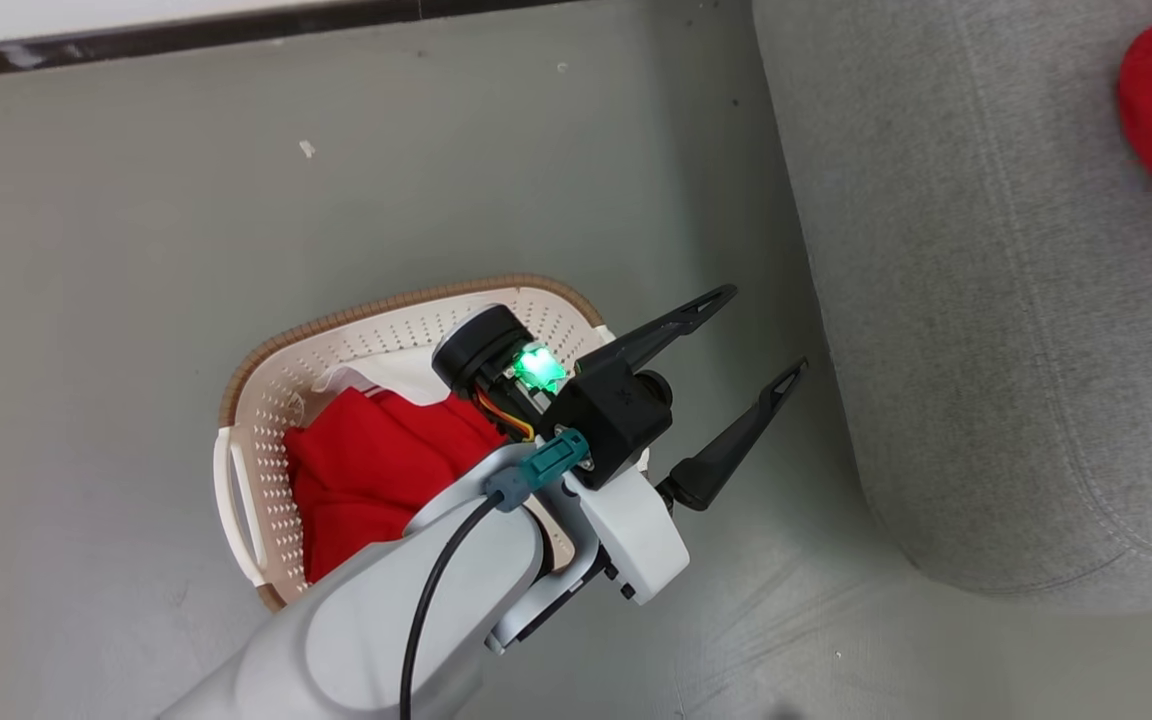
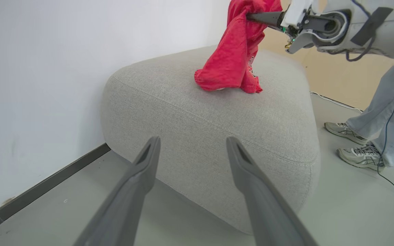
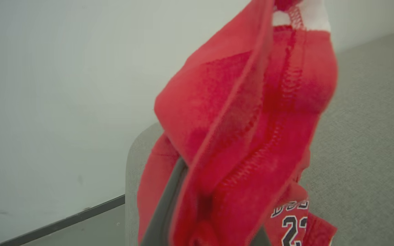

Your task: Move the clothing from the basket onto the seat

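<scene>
Clothing (image 2: 232, 58) pinched by right pincer (image 2: 251, 16), lower end on seat (image 2: 217, 130); left pincer (image 2: 193, 140) spread, empty

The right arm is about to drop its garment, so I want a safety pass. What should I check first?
1. Grip: right gripper shut on the held garment: ok.
2. Placement: held garment's lower end rests on the seat: ok.
3. Spare arm: left gripper open, holding nothing: ok.
4. Is the basket empty: not ok, red clothing lies inside.
5. Are the person's shoes outside the arm's path: cannot tell.
</scene>
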`<state>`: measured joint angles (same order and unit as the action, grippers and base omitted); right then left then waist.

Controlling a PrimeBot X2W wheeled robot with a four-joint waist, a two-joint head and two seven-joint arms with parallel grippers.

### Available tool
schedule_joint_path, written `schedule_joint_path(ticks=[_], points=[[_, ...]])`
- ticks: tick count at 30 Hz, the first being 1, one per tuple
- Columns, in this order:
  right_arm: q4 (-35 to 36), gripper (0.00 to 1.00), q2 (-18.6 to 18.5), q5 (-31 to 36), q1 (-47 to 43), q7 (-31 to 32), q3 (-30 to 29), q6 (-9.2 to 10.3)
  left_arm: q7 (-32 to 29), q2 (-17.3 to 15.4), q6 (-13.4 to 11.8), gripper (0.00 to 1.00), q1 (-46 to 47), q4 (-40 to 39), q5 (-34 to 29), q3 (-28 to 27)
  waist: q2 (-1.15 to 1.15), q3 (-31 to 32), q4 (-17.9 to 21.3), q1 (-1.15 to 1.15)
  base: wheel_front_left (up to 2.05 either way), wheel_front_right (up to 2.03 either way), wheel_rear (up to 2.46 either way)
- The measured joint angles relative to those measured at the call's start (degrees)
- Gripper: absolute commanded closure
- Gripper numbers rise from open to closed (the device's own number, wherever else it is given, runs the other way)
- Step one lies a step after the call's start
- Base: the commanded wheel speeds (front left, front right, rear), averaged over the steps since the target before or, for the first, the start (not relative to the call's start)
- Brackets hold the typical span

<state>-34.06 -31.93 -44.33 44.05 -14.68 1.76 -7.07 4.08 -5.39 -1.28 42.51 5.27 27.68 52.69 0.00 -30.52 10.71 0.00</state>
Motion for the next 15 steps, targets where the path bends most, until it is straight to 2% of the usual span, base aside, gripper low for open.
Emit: schedule_joint_path(ticks=[13, 14, 15], points=[[-6.1, 1.00, -0.6, -2.5, 1.6, 3.6, 5.9, 0.00, -0.2, 0.3, 0.5, 0.00, 2.8, 0.5, -0.9, 0.1, 0.00, -4.3, -1.1, 0.00, 0.00, 0.00, 0.00], [-6.6, 0.93, -0.6, -2.9, 1.8, 3.8, 5.9, -0.01, -0.2, 0.3, 0.5, 0.00, 3.0, 0.6, -1.1, 0.1, 0.00, -4.6, -1.2, 0.00, 0.00, 0.00, 0.00], [-7.1, 0.81, -0.7, -3.4, 2.0, 4.3, 6.0, -0.01, -0.2, 0.4, 0.5, 0.00, 3.1, 0.7, -1.1, 0.1, 0.00, -4.8, -1.2, 0.00, 0.00, 0.00, 0.00]])
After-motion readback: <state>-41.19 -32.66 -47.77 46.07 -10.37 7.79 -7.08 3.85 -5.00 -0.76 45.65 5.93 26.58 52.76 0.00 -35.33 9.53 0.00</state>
